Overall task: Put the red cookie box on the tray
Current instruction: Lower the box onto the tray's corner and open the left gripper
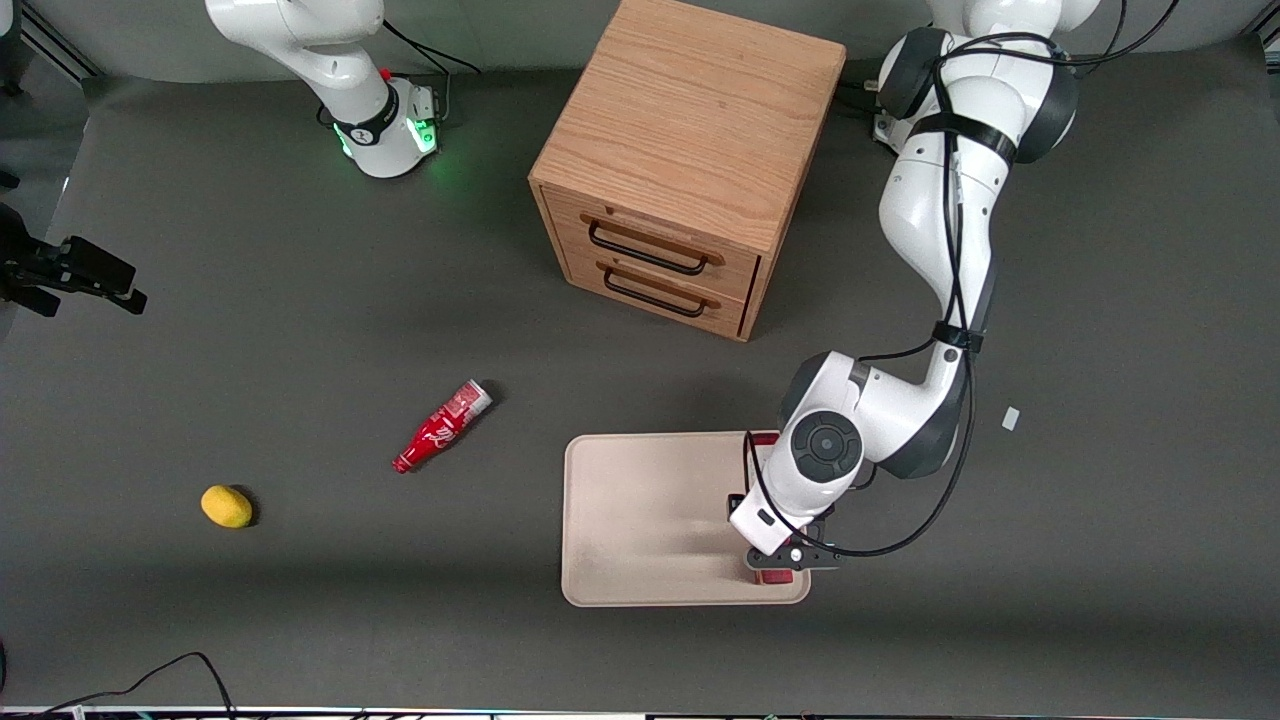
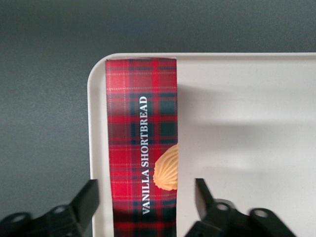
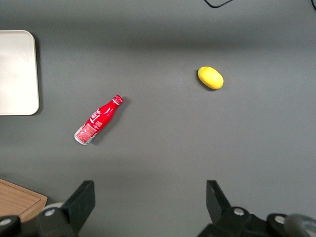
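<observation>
The red cookie box, dark red plaid with a cookie picture, lies flat in the tray along its low rim, one end close to a rounded corner. My left gripper is open and straddles the box, with a gap between each finger and the box's sides. In the front view the wrist hides most of the box; only red slivers of the cookie box show at the edge of the cream tray toward the working arm's end, under the gripper.
A wooden two-drawer cabinet stands farther from the front camera than the tray. A small red bottle and a yellow lemon lie on the grey table toward the parked arm's end. A small white scrap lies beside the working arm.
</observation>
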